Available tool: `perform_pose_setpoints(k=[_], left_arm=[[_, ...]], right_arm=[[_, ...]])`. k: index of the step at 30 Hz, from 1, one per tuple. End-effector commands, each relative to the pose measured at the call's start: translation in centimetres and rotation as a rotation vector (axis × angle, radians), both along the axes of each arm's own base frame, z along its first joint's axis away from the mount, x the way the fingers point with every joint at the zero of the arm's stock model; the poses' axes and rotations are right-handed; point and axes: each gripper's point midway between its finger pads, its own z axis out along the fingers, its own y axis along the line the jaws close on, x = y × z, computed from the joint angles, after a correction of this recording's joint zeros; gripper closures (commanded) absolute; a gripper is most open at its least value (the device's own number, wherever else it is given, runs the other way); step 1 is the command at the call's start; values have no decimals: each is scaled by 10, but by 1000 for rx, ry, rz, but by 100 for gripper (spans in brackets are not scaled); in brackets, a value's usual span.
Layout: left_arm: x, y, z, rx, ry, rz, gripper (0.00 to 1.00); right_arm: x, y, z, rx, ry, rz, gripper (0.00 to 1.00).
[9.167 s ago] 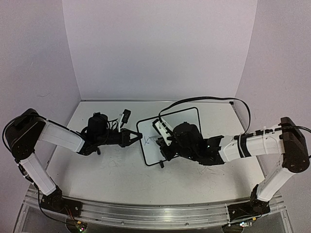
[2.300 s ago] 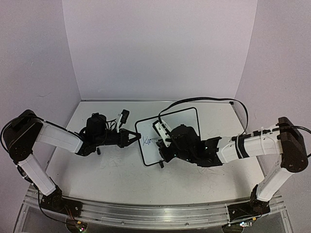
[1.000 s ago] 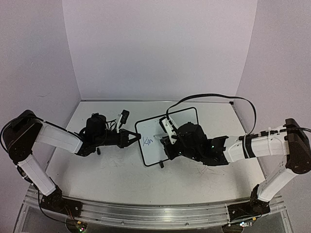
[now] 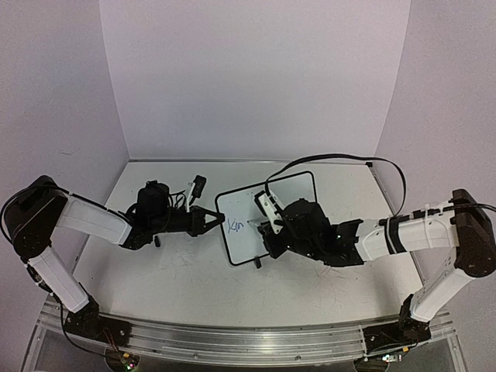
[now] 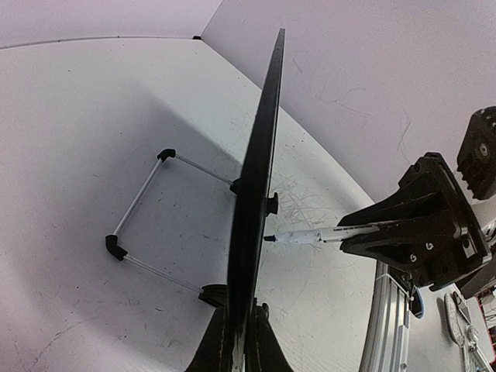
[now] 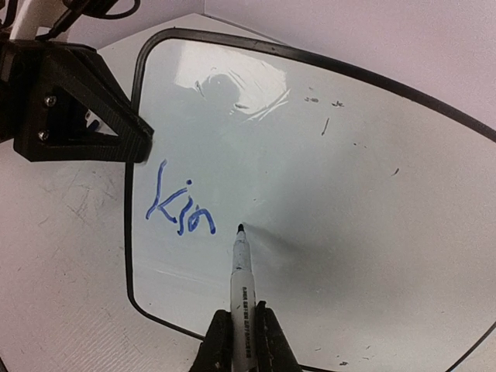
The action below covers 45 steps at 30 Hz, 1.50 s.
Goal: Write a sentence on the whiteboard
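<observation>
The whiteboard (image 4: 291,190) stands tilted mid-table on its wire stand (image 5: 139,201); the left wrist view shows it edge-on (image 5: 260,155). My left gripper (image 4: 215,221) is shut on its left edge (image 5: 240,341). The sentence reads "Kin" in blue (image 6: 180,209) near the board's left side, also visible from above (image 4: 235,225). My right gripper (image 4: 265,229) is shut on a white marker (image 6: 241,283), low in its wrist view (image 6: 242,341). The marker's tip (image 6: 240,228) is at the board's surface just right of the "n". The right arm hides the board's lower right part from above.
The tabletop (image 4: 186,271) is scuffed with grey scribbles. A black cable (image 4: 333,157) loops from the right arm over the board's far side. Purple walls close the back and sides. A metal rail (image 4: 232,341) runs along the near edge.
The writing has grown from "K" to "Kin". My right gripper with the marker has shifted a little to the right along the board. The left gripper and the board have moved slightly to the left.
</observation>
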Motion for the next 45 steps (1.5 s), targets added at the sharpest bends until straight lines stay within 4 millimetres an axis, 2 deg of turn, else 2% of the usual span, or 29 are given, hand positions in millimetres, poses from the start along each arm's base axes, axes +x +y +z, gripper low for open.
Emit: perform_pose_setpoints(k=[1,16,23,34,45], left_arm=[[-2,4,7,-3,-8,4,100],[-2,4,8,-4,-7,3,100],[-3,4,6,-1,-4,4,100],[-3,5,4,2,-5,3,100],[-3,5,4,3,-4,3,100]], right_arm=[[9,10,12,34,-26,-15,100],[13,17,20,46,-49,-4,100],[7,18,8,34,-12,17,100],[-1,9,-12,1,34,17,100],[1,0,-15,-20,28,-16,100]])
